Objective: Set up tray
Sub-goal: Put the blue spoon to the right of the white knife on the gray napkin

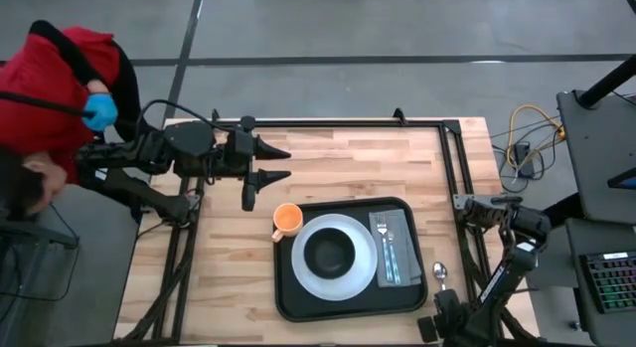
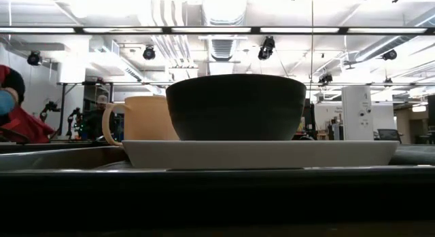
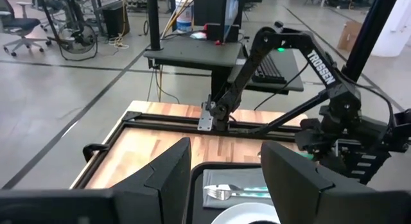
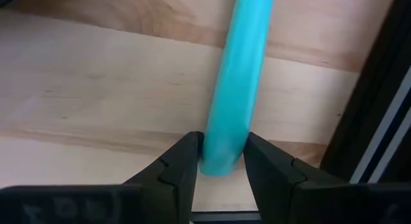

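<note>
- The tray [image 1: 298,297] lies on the wooden tabletop [image 1: 229,277], near its front edge and somewhat right of the middle.
- On the tray sits a white plate [image 1: 334,282] with a round black bowl [image 1: 330,252] on it; in the low view the bowl [image 2: 236,106] stands dark and upright on the plate [image 2: 258,153].
- Right of the plate, still on the tray, a grey folded cloth [image 1: 396,226] carries a fork [image 1: 383,231] and other cutlery with teal handles.
- An orange cup [image 1: 286,220] stands at the tray's upper left corner, just beside the plate.
- A spoon [image 1: 441,274] lies on the tabletop just off the tray's right edge, its bowl end showing.
- The right tool [image 4: 221,163] is at that right edge, low over the wood, its two fingers part open around the spoon's teal handle [image 4: 239,76].
- The left tool [image 1: 268,161] hangs released above the tabletop's back left part, well apart from the tray, fingers spread and holding nothing.
- A person in a red top [image 1: 50,84] with a blue glove [image 1: 99,110] stands beside the left arm.
</note>
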